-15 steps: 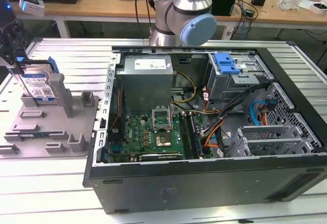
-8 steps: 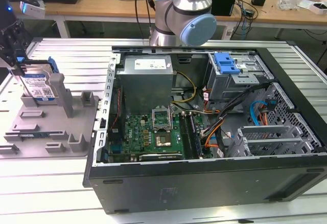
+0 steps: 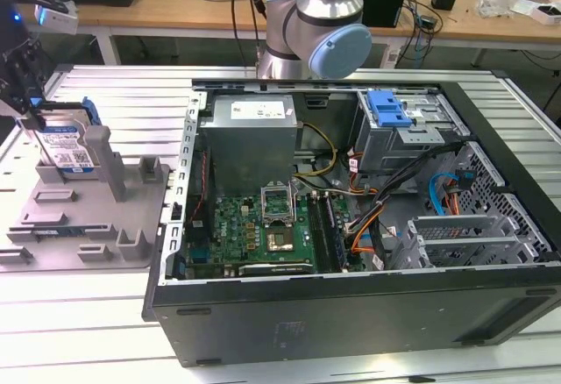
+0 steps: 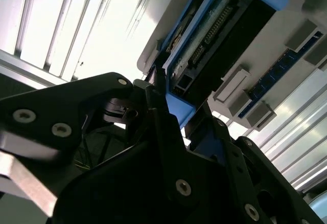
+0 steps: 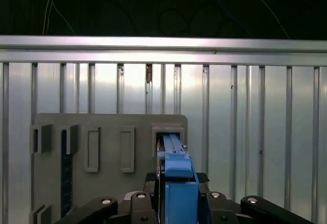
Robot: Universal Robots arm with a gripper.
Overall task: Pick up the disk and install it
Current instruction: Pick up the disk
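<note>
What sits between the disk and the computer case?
Just the grey holder with its upright posts; the disk stands in it, and the case begins right beside it. Exterior view.

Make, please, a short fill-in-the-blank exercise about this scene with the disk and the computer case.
1. The plastic bracket around the disk is ___ in colour.
2. The disk stands on edge in a grey holder at the exterior view's ___ side.
3. The computer case is ___, so its motherboard shows.
4. The gripper is above the holder, nearest to the ___.

Missing words: blue; left; open; disk.
</note>
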